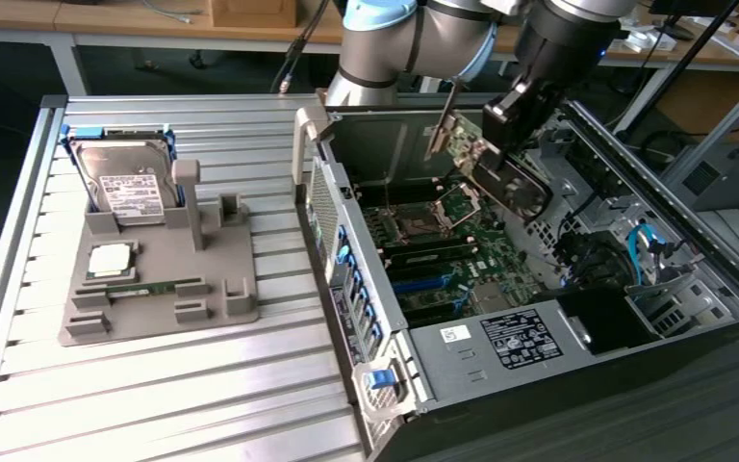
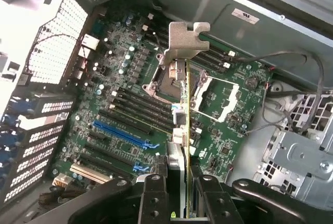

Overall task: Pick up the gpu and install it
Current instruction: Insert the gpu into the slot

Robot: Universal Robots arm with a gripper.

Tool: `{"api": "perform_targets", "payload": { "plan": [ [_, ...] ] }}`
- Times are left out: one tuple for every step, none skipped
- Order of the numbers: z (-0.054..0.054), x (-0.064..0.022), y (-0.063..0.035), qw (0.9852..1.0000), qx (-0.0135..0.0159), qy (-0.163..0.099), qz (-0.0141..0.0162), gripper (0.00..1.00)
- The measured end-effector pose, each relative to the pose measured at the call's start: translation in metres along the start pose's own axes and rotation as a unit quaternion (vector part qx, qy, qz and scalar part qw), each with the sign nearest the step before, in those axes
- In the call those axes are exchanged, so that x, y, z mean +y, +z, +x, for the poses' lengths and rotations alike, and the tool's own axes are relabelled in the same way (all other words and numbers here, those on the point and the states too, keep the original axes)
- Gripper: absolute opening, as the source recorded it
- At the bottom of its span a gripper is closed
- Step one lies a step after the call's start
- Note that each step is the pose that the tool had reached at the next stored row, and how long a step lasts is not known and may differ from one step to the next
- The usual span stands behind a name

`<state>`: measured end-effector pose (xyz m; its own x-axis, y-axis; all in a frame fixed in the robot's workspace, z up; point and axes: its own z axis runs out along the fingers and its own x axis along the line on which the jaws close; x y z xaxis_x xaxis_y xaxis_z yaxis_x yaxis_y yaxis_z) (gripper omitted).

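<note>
Cluttered benches are seen behind the slatted desk [image 1: 151,404] in the exterior view. A grey tray [image 1: 235,310] with a hard drive [image 1: 126,183] is set at that view's left, and an open case [image 1: 344,241] at its right. The gpu [image 1: 498,173] is held tilted by the jaws inside the case, above the motherboard [image 1: 441,250].

In the wrist view the gpu [image 2: 184,109] is seen edge-on, clamped between the two fingers [image 2: 153,198]. The jaws are closed partway on it. Its metal bracket [image 2: 184,39] is pointed away from them, over the motherboard [image 2: 119,109].
</note>
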<state>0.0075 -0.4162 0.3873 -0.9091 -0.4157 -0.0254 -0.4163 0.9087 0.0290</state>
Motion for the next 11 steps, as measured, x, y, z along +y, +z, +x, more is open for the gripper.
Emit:
{"api": "perform_targets", "payload": {
  "plan": [
    [0.0000, 0.0000, 0.0001, 0.9998, 0.0005, -0.019, -0.0006, 0.27],
    [0.0000, 0.0000, 0.0001, 0.9993, 0.0010, -0.037, -0.0009, 0.27],
    [0.0000, 0.0000, 0.0002, 0.9986, 0.0015, -0.053, -0.0014, 0.27],
    [0.0000, 0.0000, 0.0002, 0.9973, 0.0021, -0.074, -0.0019, 0.27],
    [0.0000, 0.0000, 0.0003, 0.9953, 0.0028, -0.097, -0.0025, 0.27],
    [0.0000, 0.0000, 0.0004, 0.9929, 0.0034, -0.119, -0.0030, 0.27],
    [0.0000, 0.0000, 0.0005, 0.9917, 0.0037, -0.129, -0.0033, 0.27],
    [0.0000, 0.0000, 0.0005, 0.9913, 0.0038, -0.132, -0.0033, 0.27],
    [0.0000, 0.0000, 0.0005, 0.9909, 0.0039, -0.135, -0.0034, 0.27],
    [0.0000, 0.0000, 0.0005, 0.9905, 0.0040, -0.137, -0.0035, 0.27],
    [0.0000, 0.0000, 0.0005, 0.9901, 0.0040, -0.140, -0.0036, 0.27]
  ]
}}
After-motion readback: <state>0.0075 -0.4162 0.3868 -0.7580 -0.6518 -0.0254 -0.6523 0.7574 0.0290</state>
